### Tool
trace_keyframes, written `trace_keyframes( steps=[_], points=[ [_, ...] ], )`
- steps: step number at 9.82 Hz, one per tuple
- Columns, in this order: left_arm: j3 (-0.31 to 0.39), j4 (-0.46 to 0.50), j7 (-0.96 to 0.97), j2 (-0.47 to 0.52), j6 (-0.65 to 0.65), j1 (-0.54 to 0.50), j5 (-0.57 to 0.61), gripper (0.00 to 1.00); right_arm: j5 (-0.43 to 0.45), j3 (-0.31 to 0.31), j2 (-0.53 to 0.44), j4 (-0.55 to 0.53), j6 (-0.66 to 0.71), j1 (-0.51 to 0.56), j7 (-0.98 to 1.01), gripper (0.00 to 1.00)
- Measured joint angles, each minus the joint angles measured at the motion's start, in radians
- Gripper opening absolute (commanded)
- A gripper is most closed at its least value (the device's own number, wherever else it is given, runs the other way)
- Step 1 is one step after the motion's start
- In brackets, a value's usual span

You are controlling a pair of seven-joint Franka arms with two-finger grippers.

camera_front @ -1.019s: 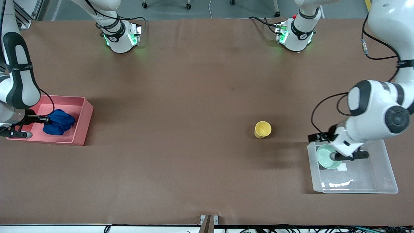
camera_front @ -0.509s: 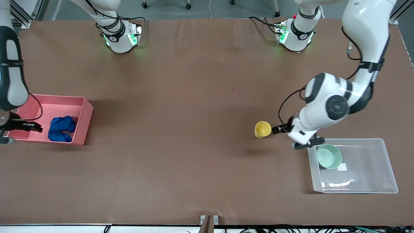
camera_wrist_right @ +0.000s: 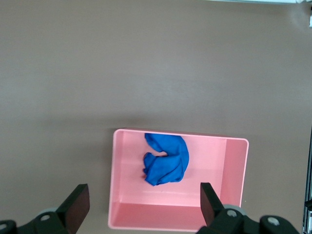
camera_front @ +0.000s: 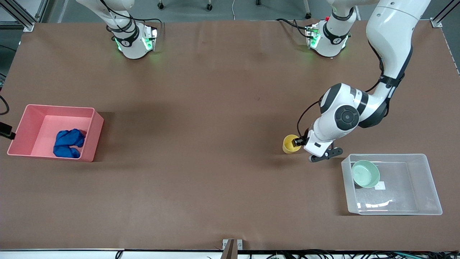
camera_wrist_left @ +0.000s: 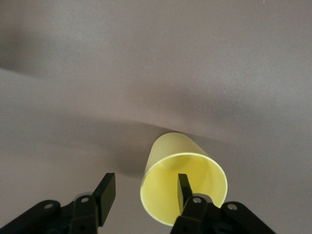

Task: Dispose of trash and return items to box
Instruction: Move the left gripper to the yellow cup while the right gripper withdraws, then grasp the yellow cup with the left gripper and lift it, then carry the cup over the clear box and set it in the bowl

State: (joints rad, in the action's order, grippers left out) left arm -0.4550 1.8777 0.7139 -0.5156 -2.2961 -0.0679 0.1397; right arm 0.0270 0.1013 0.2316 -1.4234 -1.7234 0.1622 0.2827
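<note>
Front view: we see the left gripper [camera_front: 297, 141] at the yellow cup [camera_front: 289, 144], the mint bowl [camera_front: 365, 173] in the clear box [camera_front: 427, 180], and the blue cloth [camera_front: 67, 142] in the pink bin [camera_front: 94, 133]. Left wrist: our fingers [camera_wrist_left: 183, 187] are apart, one inside the cup [camera_wrist_left: 183, 184] rim, one outside. Right wrist: right gripper [camera_wrist_right: 141, 204] is spread wide, up over bin [camera_wrist_right: 234, 168] w/ cloth [camera_wrist_right: 166, 159] in it.
</note>
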Motion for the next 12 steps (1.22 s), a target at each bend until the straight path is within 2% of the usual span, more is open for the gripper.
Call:
trace_keyframes(
  steps=[2,3,5,7,9,10,12],
  points=[
    [0.000,0.005,0.000,-0.029,-0.021,0.001,0.000,0.09,0.000,-0.001,-0.073,0.001,0.098,-0.041,-0.053,1.00],
    [0.000,0.006,0.000,-0.039,-0.029,0.001,0.000,0.01,0.000,-0.001,-0.110,-0.003,0.146,-0.061,-0.090,1.00],
    [0.001,0.000,0.000,-0.040,-0.037,-0.002,0.000,0.00,0.000,-0.003,-0.193,-0.039,0.216,-0.111,-0.173,1.00],
    [0.002,-0.030,0.000,0.004,-0.011,-0.016,0.003,0.00,0.000,-0.004,-0.255,-0.078,0.266,-0.157,-0.229,1.00],
    [0.003,-0.134,-0.030,0.086,0.156,-0.056,0.005,0.00,0.000,-0.005,-0.270,-0.079,0.271,-0.184,-0.241,1.00],
    [0.006,-0.202,-0.101,0.113,0.242,-0.087,0.007,0.00,0.000,-0.005,-0.270,-0.062,0.268,-0.188,-0.241,1.00],
    [0.015,-0.288,-0.324,0.121,0.300,-0.194,0.011,0.00,0.000,-0.004,-0.270,-0.030,0.268,-0.189,-0.241,1.00]
  ],
)
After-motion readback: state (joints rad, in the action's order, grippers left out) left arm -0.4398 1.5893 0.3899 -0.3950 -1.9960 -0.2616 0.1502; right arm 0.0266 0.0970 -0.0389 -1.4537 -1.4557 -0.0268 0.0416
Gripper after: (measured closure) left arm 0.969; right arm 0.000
